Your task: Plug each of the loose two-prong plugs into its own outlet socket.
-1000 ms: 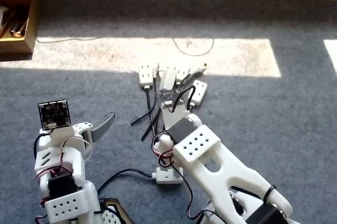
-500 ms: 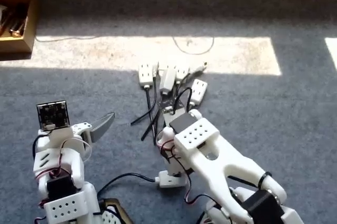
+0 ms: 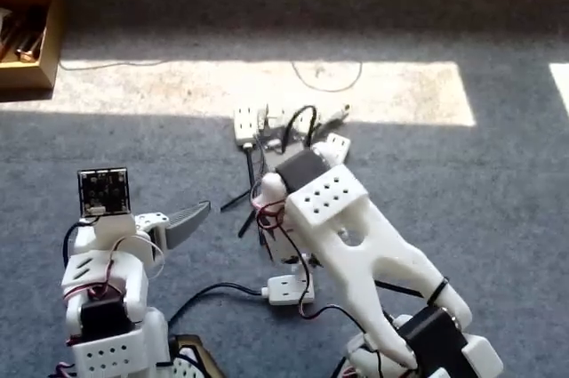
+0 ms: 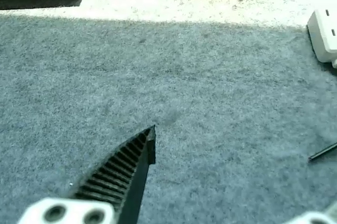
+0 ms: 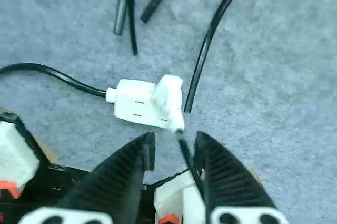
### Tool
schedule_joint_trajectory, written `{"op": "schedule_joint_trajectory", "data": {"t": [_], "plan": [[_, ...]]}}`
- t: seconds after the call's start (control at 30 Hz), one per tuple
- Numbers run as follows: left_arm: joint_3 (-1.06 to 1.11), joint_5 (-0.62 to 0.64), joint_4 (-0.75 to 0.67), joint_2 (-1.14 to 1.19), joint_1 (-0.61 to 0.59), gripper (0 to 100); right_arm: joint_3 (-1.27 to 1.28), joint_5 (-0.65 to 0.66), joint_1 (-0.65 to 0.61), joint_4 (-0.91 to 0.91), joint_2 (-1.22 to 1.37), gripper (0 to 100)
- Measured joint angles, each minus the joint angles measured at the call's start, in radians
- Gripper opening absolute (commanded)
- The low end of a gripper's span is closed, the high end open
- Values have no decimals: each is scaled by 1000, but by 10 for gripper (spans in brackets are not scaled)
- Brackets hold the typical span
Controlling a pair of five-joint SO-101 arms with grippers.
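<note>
We see the right gripper (image 5: 176,140) pointing down at the carpet (image 5: 274,76). Its fingers (image 5: 129,168) are spread a little, the gap far wider than the thin black lead (image 5: 186,155) that runs through it. So the lead is straddled, not pinched; it lies close against the inner face of one finger and clear of the other.

Just beyond the fingertips lies the white plug (image 5: 168,97), lying over the end of a white outlet socket (image 5: 134,105) whose own black cable (image 5: 84,85) trails off to one side. The plug does not look seated; it rests askew on top of the socket. We judge that the fingers have opened to let go and are rising away from the plug.

Farther beyond the socket lie loose black cords (image 5: 124,8), which we take for plugs not yet placed. In the high view, other white outlet blocks (image 3: 247,126) lie past the right arm.

The left gripper (image 3: 185,215) hangs over bare carpet, well apart from all this. Its one toothed finger (image 4: 129,163) has carpet on both sides of its tip, so we read the gripper as spread and holding nothing. It stands aside, we think, to leave room.
</note>
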Motion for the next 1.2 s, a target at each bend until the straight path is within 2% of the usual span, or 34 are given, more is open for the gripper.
{"op": "schedule_joint_trajectory", "data": {"t": [0.17,0.3,0.43,0.57,0.63,0.7,0.8,0.87,1.07,1.13,1.2], "plan": [[-106,0,137,-2,78,527,-245,0,0,8,-32,514],[-193,-32,176,-2,87,527,-331,0,41,9,-121,533],[-279,-75,219,57,91,527,-351,0,209,9,-242,532],[-344,-92,221,250,92,527,-230,6,476,9,-338,532],[-381,-92,216,377,89,527,-118,75,598,9,-341,532],[-411,-92,180,514,89,527,20,196,661,5,-333,532],[-425,-58,103,683,89,527,212,399,683,-17,-305,532],[-427,-17,64,760,89,527,290,509,703,-92,-305,532],[-376,43,-20,825,127,527,448,801,712,-347,-344,527],[-336,46,-60,827,129,527,506,867,712,-384,-345,467],[-304,46,-100,829,127,527,532,885,697,-399,-345,348]]}}
